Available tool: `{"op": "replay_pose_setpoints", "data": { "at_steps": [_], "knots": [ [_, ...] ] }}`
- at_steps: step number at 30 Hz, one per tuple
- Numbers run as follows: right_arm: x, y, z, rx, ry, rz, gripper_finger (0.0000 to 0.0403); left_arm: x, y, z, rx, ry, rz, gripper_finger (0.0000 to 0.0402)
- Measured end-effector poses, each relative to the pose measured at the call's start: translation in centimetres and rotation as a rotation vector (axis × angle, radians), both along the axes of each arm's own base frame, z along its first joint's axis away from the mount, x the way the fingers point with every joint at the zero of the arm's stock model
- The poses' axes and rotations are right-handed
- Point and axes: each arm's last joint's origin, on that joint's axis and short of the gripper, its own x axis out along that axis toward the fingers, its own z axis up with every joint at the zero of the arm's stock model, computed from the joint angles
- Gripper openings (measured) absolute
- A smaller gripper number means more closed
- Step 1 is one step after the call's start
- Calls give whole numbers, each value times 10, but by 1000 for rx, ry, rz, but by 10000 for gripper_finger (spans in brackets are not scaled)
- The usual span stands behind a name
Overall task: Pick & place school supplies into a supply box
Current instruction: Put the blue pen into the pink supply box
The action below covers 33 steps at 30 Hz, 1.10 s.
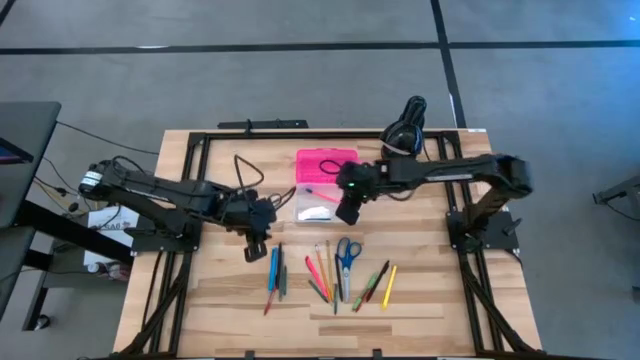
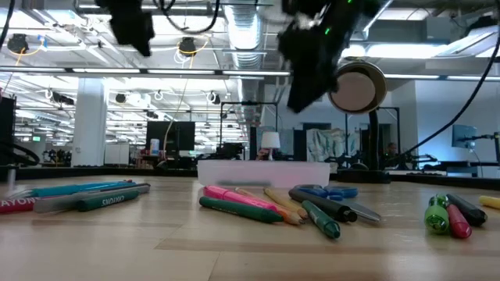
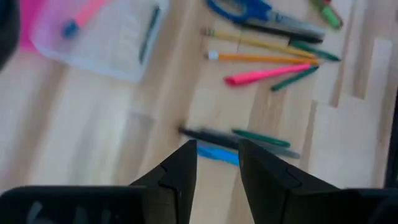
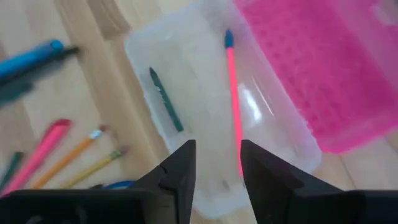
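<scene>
The supply box lies open at the table's far middle, its pink lid beside the clear base. A green crayon and a pink pen lie in the base. My right gripper hangs open above the base's near end, holding nothing. My left gripper is open above the left group of school supplies, over a blue pen. More pens, pencils and blue-handled scissors lie on the table's near middle.
A black round device stands at the far edge to the right of the box. A black frame runs along the table's sides. In the low view the pens lie in front of the box, with bare wood nearer the front edge.
</scene>
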Motion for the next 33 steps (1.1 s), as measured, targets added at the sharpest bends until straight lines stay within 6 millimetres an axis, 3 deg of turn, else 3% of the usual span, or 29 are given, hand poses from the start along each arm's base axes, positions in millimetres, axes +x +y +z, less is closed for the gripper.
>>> {"op": "replay_pose_setpoints", "data": {
  "at_steps": [9,13,17,20,24,27,30,33],
  "knots": [
    [-52,43,51,-48,-79,-203,118,-15,-16,-63,-117,115,167,114],
    [-69,71,60,-27,-139,-288,118,-18,-23,-81,-139,79,226,114],
    [-79,98,61,21,-158,-303,118,-22,-33,-94,-152,50,156,114],
    [-84,115,58,35,-159,-292,118,-23,-41,-98,-125,-2,-14,114],
    [-86,133,54,46,-146,-251,118,-24,-60,-94,-50,-90,-368,113],
    [-90,141,55,28,-164,-240,118,-25,-68,-92,53,-153,-498,107],
    [-93,146,55,34,-175,-236,118,-23,-68,-92,95,-181,-448,102],
    [-99,154,55,41,-164,-220,118,-19,-59,-91,28,-186,-162,100]
  ]
}}
